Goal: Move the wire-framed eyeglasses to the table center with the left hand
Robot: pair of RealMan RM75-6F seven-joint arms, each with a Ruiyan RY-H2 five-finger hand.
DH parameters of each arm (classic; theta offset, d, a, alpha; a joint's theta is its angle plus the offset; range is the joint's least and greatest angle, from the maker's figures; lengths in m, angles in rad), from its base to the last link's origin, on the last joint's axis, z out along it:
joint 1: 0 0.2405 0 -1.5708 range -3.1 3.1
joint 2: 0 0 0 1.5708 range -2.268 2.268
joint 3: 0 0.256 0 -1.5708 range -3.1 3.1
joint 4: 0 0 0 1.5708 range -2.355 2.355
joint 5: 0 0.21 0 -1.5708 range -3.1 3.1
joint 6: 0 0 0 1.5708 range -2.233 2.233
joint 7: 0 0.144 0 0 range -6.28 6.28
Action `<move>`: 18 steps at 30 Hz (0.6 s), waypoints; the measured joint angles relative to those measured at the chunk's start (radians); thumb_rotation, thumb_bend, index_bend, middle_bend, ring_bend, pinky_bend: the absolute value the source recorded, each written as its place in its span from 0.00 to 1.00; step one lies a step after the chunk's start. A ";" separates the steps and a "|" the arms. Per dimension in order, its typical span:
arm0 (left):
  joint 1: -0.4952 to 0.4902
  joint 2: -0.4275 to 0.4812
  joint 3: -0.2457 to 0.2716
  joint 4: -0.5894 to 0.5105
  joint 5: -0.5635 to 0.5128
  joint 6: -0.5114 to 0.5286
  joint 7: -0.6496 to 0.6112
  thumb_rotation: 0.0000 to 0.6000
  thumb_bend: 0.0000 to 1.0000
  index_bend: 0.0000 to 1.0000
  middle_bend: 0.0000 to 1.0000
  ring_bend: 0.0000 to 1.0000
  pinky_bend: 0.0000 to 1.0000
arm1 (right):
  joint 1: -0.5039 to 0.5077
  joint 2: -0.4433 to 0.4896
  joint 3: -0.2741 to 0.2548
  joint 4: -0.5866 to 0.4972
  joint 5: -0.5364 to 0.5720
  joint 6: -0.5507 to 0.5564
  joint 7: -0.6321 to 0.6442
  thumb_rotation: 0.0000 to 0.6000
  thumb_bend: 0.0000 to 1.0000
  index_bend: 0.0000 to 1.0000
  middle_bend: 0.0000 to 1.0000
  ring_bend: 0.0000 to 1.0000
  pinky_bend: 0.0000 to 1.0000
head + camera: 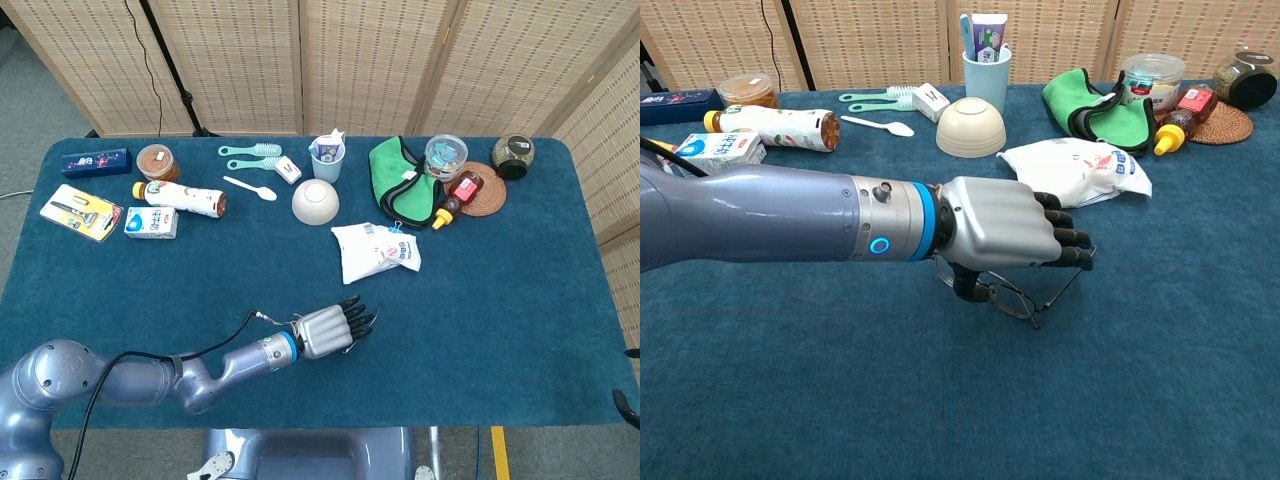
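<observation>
The left robot hand [1005, 235] reaches over the near middle of the blue table [520, 300], palm down, fingers curled over the wire-framed eyeglasses [1015, 298], which it pinches from above; one lens and a thin temple arm show below the knuckles, just above the cloth. The right robot hand is out of sight in the chest view; only its fingertips show at the right edge of the head view.

Nearest to the glasses lies one white plastic packet [373, 251], a little further back and to the right, apart from the hand. Behind it stands one cream bowl [315, 201], upside down, with one blue cup [327, 158] beyond it. One green cloth [400, 182] lies right of the cup. Further left lie one white spoon [250, 187], two teal brushes [252, 155] side by side, and one bottle [180, 197] on its side. Nothing sits between the hand and the table's near edge.
</observation>
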 measured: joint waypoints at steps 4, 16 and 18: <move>-0.004 -0.007 0.003 0.008 0.001 -0.004 0.000 1.00 0.29 0.00 0.00 0.00 0.00 | 0.000 0.001 0.000 -0.001 0.000 -0.002 0.000 1.00 0.30 0.32 0.15 0.19 0.29; -0.013 -0.018 0.003 0.025 0.011 -0.008 -0.010 1.00 0.29 0.08 0.00 0.00 0.00 | 0.000 0.001 0.002 -0.004 0.003 -0.002 -0.005 1.00 0.30 0.33 0.15 0.19 0.29; -0.014 -0.021 0.003 0.030 0.011 -0.008 -0.013 1.00 0.29 0.11 0.00 0.00 0.00 | -0.001 0.000 0.002 -0.004 0.004 -0.001 -0.006 1.00 0.30 0.32 0.15 0.19 0.29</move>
